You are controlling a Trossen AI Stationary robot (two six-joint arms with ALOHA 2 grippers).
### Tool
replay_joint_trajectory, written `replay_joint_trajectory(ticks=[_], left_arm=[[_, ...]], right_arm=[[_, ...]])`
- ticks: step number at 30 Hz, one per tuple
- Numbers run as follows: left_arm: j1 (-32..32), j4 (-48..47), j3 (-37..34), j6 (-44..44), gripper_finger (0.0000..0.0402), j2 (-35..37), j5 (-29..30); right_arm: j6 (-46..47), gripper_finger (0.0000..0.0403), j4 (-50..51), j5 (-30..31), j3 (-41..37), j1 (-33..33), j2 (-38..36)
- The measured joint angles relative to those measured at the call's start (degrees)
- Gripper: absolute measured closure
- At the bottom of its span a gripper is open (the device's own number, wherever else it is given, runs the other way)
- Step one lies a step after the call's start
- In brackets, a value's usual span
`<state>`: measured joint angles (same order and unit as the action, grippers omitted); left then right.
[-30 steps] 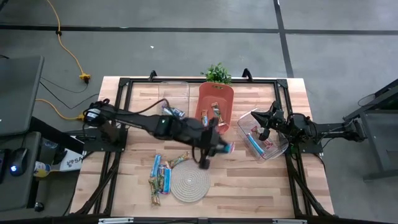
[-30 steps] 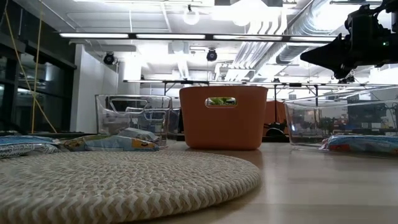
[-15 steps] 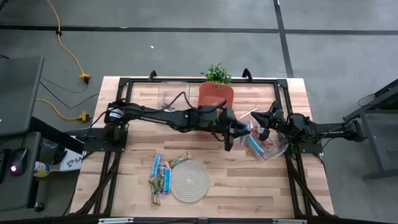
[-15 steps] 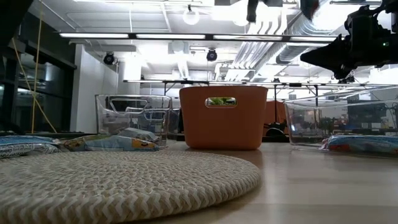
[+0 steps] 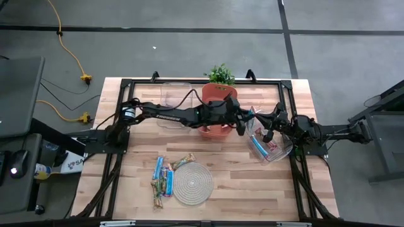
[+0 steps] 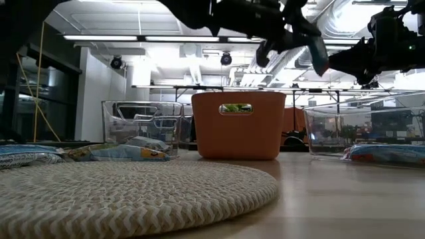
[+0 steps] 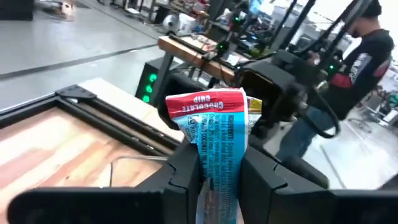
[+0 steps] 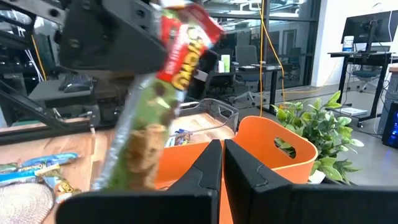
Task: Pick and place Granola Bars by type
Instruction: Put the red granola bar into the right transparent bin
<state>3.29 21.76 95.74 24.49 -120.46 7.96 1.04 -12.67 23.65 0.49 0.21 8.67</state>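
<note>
My left gripper (image 5: 245, 123) reaches across the orange bin (image 5: 211, 99) and is shut on a granola bar (image 7: 216, 134). The bar shows a light blue side with a red end in the left wrist view and a green-brown side (image 8: 149, 118) in the right wrist view. It hangs in the air just in front of my right gripper (image 5: 267, 128), which is shut above the right clear bin (image 5: 281, 153). That bin holds a light blue bar (image 5: 258, 144) and a red-brown one (image 5: 273, 148). Several more bars (image 5: 161, 176) lie flat on the table left of the round woven mat (image 5: 192, 183). My left gripper pinches the granola bar between its two fingers (image 7: 186, 171), on the lower part of the wrapper (image 7: 214, 177). The bar's red end (image 7: 208, 102) sticks out beyond the fingertips. The bar is lifted clear of the table and of the bins.
A second clear bin (image 5: 175, 94) stands at the far side, left of the orange bin, with a small potted plant (image 5: 220, 74) behind. The black frame rails (image 5: 126, 85) run round the table. A person stands beyond the table in the left wrist view (image 7: 367, 56).
My left gripper has carried the bar down from near the mat, toward the table's right and far side, across the front of the orange bin to a spot just before my right gripper. It has stayed shut on the bar. My right arm kept still.
</note>
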Motion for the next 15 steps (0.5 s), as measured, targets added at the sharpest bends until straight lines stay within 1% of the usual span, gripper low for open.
replay_joint_trajectory(ticks=[2, 8, 15], left_arm=[[0.52, 1.71, 0.03, 0.01, 0.0323, -0.84, 0.14], [1.31, 2.10, 0.04, 1.71, 0.0323, -3.68, 1.46], [1.22, 2.55, 0.04, 4.48, 0.0323, -6.90, 1.68]], right_arm=[[0.00, 0.0402, -0.11, 0.01, 0.00, -0.02, -0.02], [0.00, 0.0402, -0.03, 0.00, 0.00, -0.02, 0.00], [0.00, 0.0402, -0.04, -0.02, 0.00, 0.00, 0.00]])
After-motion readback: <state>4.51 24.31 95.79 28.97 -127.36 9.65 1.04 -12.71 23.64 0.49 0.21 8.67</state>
